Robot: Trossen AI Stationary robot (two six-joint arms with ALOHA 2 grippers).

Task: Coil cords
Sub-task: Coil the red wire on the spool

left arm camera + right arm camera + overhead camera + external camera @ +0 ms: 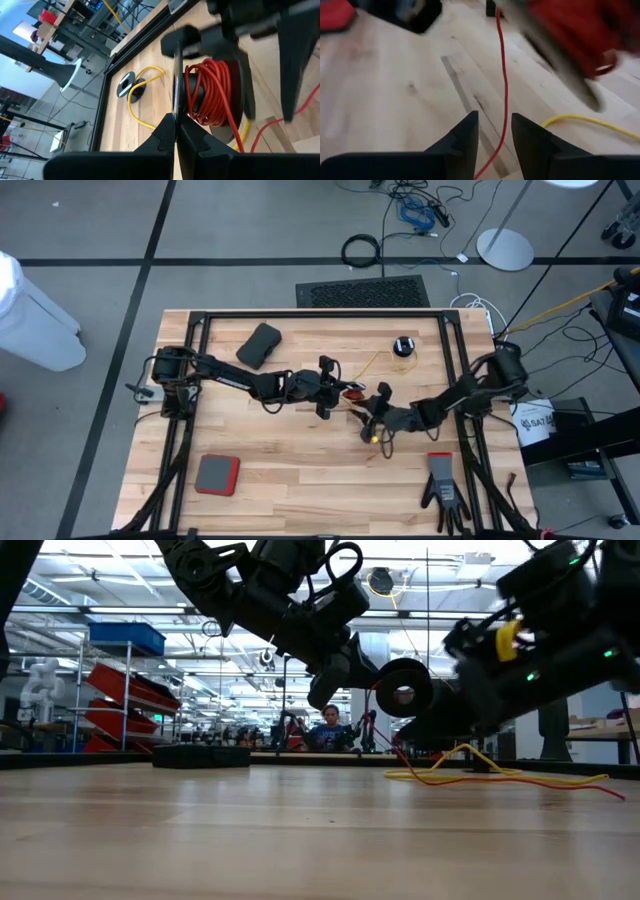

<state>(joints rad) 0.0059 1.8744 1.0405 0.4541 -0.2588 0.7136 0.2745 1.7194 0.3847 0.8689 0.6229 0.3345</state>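
Red cord between parted fingers at table centre

The left gripper (176,131), pinched tight, clamps the reel (210,85) flange; the right gripper (495,131) stands parted, the reddish-orange cord (504,85) running twelve-to-six between its fingers, unheld.

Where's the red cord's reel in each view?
High: red cord's reel at table centre, between the grippers.
Low: upper centre, raised off the table.
Left wrist: centre, wound red, left gripper shut on its flange.
Right wrist: blurred, upper right.
Shared landmark: yellow cord.
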